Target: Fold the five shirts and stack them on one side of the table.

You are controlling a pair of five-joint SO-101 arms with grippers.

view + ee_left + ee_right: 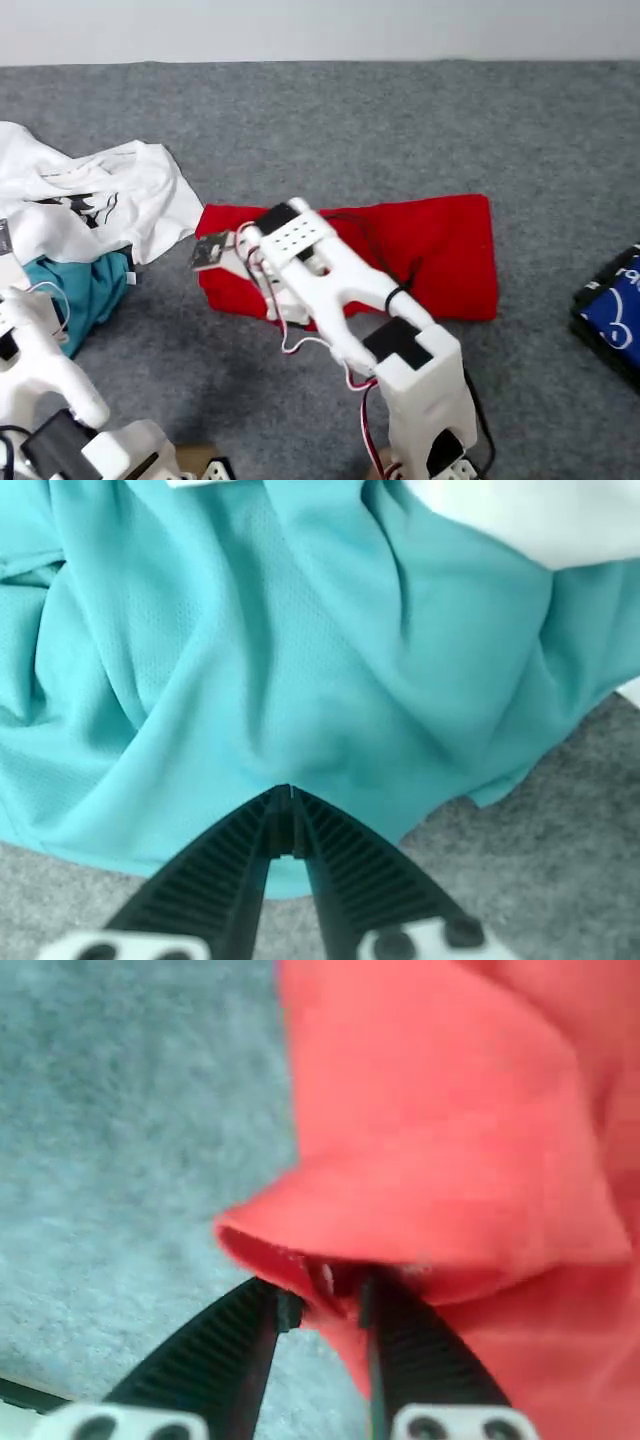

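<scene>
**High view.** My right arm [340,290] extends from the lower middle of the frame up and left, ending at the left end of the red shirt [440,250]. That shirt lies folded as a long band across the centre of the grey, felt-like table surface [400,120]. My left arm [45,375] occupies the lower left corner. At the left edge a crumpled white shirt [100,195] with a dark print lies over a teal shirt [85,290], and its hem comes right up to the red shirt's upper left corner. A dark blue and black garment [612,310] lies at the right edge, well apart from the red shirt. A pale wall [300,30] runs along the top.

**Left wrist view.** My left pincer [285,802], at lower centre, is clenched, its dark ribbed fingers [230,860] meeting at the tips. It sits over the rumpled teal shirt [250,660]. I cannot tell whether any cloth is pinched. The white shirt [520,515] overlaps the teal one at upper right. The grey surface [560,860] shows at lower right.

**Right wrist view.** My right pincer [327,1300], at lower centre, is closing on the red shirt [450,1110], with a fold of its edge between the still parted fingers [240,1340]. The grey surface [120,1110] takes up the left half.
</scene>
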